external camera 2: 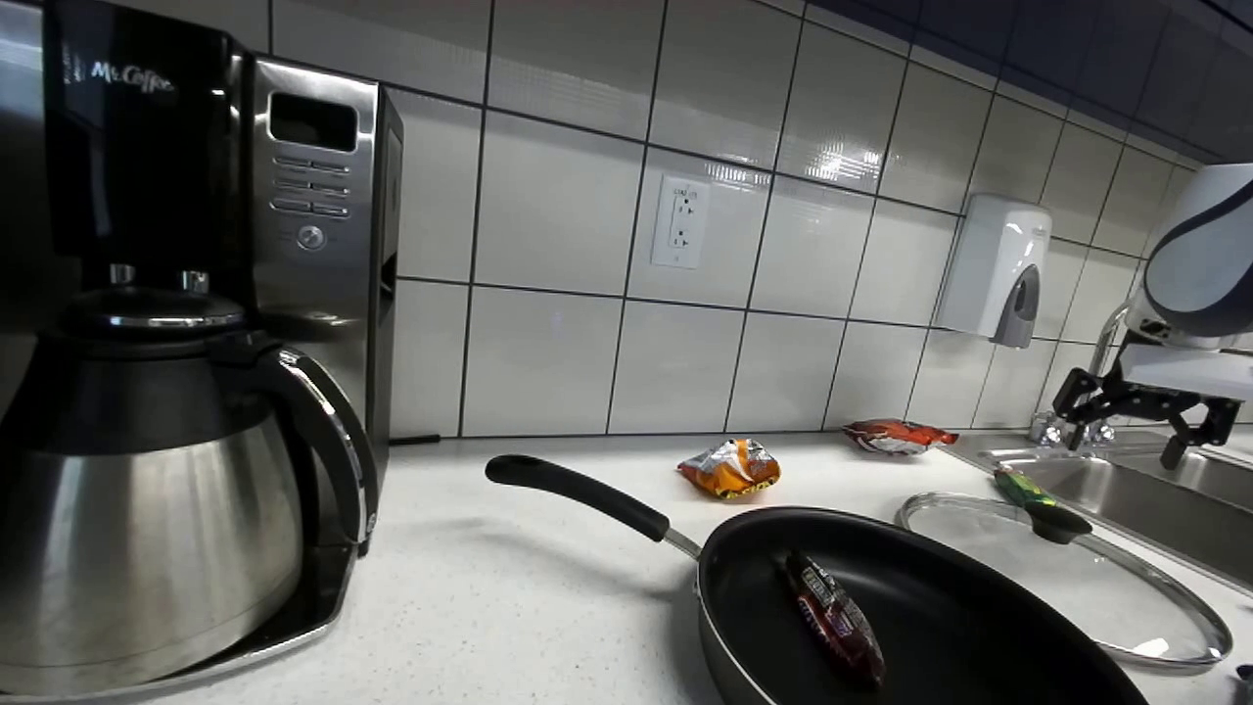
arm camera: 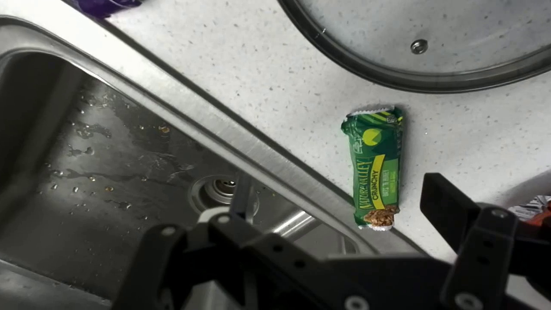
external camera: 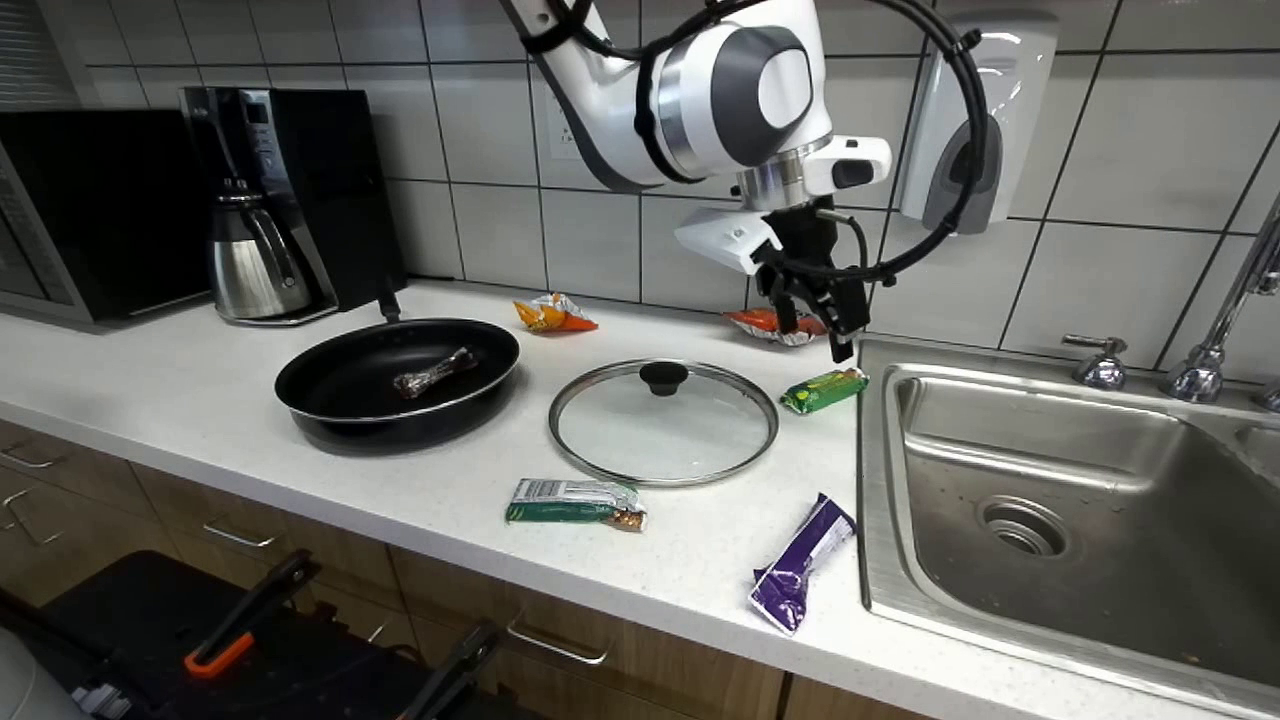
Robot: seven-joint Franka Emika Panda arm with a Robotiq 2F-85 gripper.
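While the fingers (arm camera: 447, 211) stand wide apart, empty, the green granola bar (arm camera: 376, 168) lies below them, untouched.

Wrist view close above counter (arm camera: 267, 90)

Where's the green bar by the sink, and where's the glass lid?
Green bar (arm camera: 376, 168): in the wrist view, on the wrapper's printed front.
Glass lid (external camera: 663, 428): in an exterior view, on its clear glass.
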